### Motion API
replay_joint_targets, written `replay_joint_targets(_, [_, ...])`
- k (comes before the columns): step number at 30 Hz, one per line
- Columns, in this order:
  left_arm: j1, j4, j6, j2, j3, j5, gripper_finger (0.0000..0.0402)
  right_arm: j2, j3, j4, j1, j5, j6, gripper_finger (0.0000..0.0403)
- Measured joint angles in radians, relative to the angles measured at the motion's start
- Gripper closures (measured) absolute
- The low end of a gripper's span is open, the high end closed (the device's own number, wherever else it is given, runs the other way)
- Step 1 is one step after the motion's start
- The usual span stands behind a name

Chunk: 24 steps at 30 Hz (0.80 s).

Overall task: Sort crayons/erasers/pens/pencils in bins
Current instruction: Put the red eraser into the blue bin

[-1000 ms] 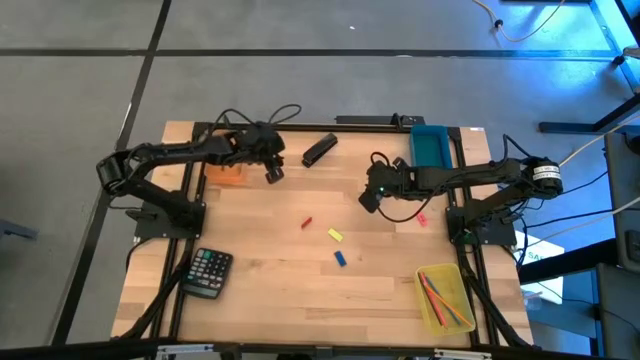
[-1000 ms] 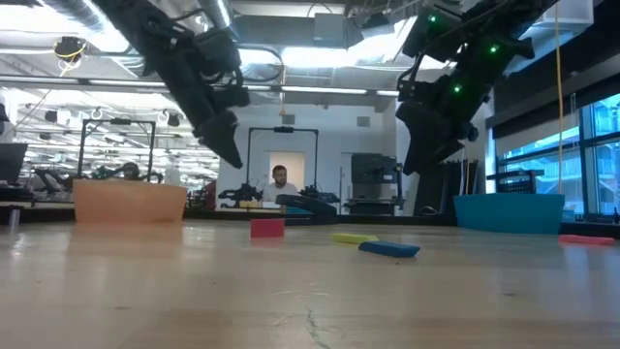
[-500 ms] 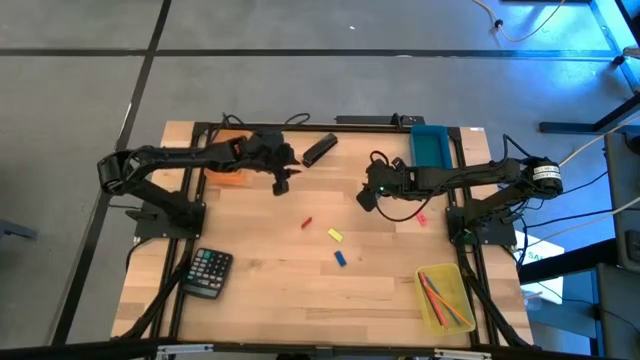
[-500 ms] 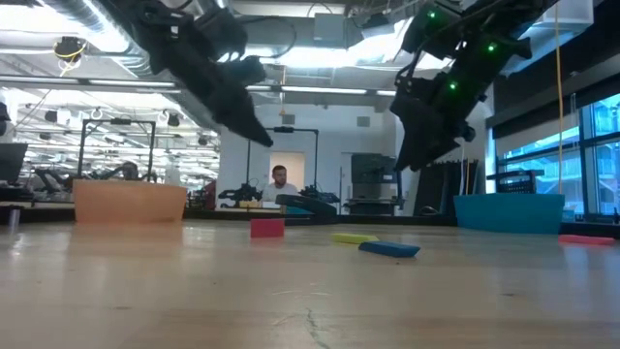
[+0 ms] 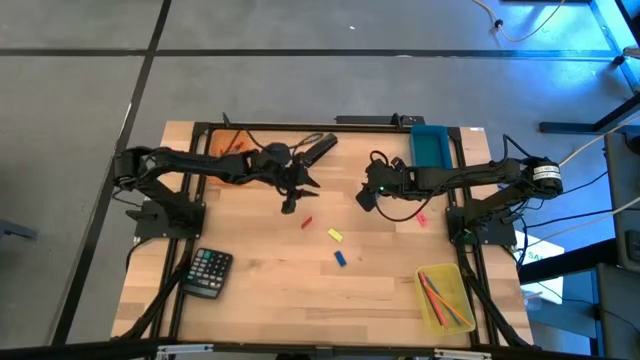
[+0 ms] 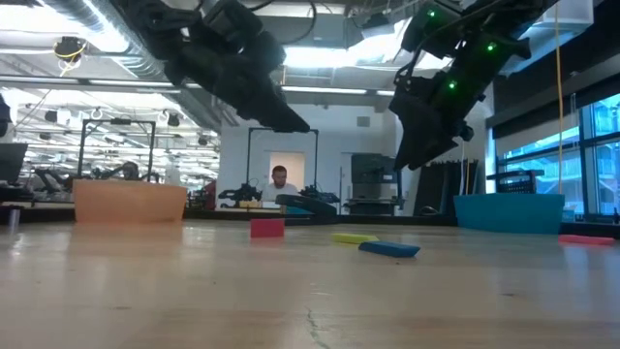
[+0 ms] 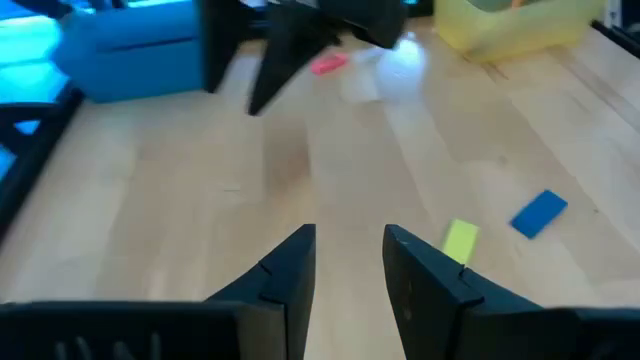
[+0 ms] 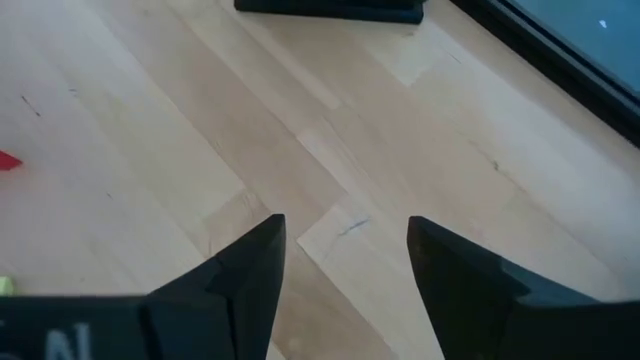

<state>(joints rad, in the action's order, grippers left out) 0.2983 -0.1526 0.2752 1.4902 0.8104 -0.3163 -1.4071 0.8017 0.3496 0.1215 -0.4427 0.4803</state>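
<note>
Swinging out from beside the orange bin [image 5: 228,146], our left arm now stretches well toward the table's middle, and the left gripper [image 5: 290,204] hangs above the wood just short of the red eraser [image 5: 307,222]; a second ago it was back near that bin. Its fingers [image 7: 285,280] stand parted with nothing between them. Our right arm has hardly shifted: the right gripper [image 5: 366,200] hovers left of the teal bin [image 5: 430,146], fingers [image 8: 245,270] spread wide over bare boards, empty too.

How far along are we? Biggest first: the table [image 5: 260,290] is mostly bare, with the calculator [image 5: 207,272] at its front left and the black bar-shaped thing [image 5: 319,150] near the back edge. The yellow bin [image 5: 444,297] at front right already holds a bundle of long coloured sticks, so we judge the pens and pencils done. Small pieces remain loose: the pink eraser [image 5: 421,219] near the right arm, the yellow eraser [image 5: 335,236] and blue eraser [image 5: 341,258] mid-table, and that one red eraser. We reckon the red eraser goes next.
</note>
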Motion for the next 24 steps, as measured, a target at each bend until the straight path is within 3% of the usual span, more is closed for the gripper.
replay_joint_targets(10, [-0.082,-0.090,-0.001,0.136,0.000,-0.001,0.0291,0.000,0.000,-0.039,0.000,0.001,-0.015,0.0189])
replay_joint_targets(24, [-0.147,-0.245,-0.037,0.258,0.000,0.004,0.0291,0.000,0.000,-0.039,-0.057,0.097,0.043,0.0189])
